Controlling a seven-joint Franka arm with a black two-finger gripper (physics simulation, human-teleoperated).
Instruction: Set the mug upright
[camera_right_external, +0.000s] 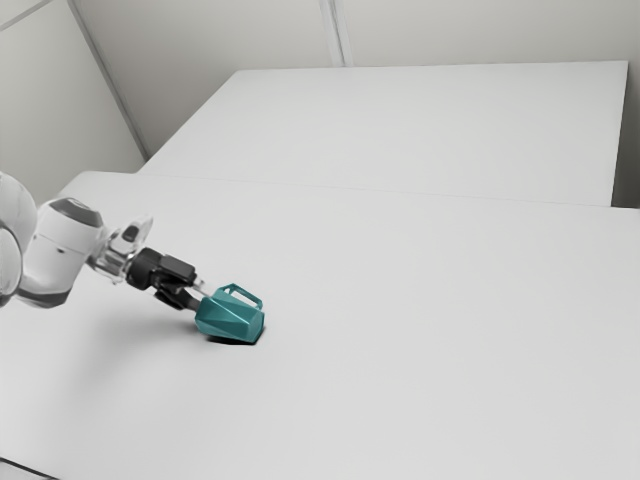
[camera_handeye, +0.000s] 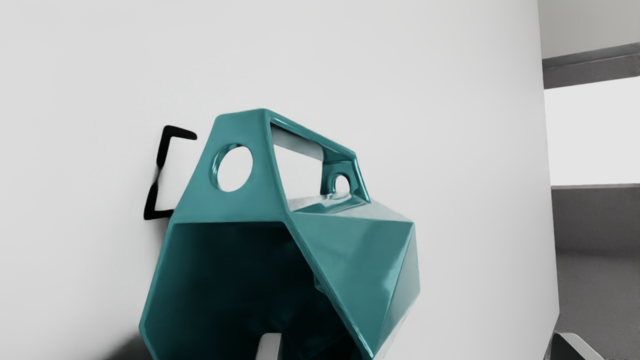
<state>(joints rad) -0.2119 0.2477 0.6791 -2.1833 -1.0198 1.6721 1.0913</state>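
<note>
The gripper (camera_right_external: 201, 294) reaches down to the open end of the teal mug (camera_right_external: 230, 317), which lies on its side on the white table with its handle (camera_right_external: 245, 294) uppermost. In the wrist view the gripper (camera_handeye: 420, 346) has its fingers spread wide. One finger (camera_handeye: 270, 347) overlaps the dark mouth of the mug (camera_handeye: 350, 250); the other stands outside, beyond the faceted wall. Whether the first fingertip is inside the mouth or just before it, I cannot tell. Nothing is held between the two fingers.
The white tabletop (camera_right_external: 430, 340) stretches around the mug, and another white surface (camera_right_external: 420, 120) lies behind it. A dark cable (camera_right_external: 25, 468) shows at the exterior view's lower left. In the wrist view, a thin black angular shadow (camera_handeye: 161, 155) lies beside the handle.
</note>
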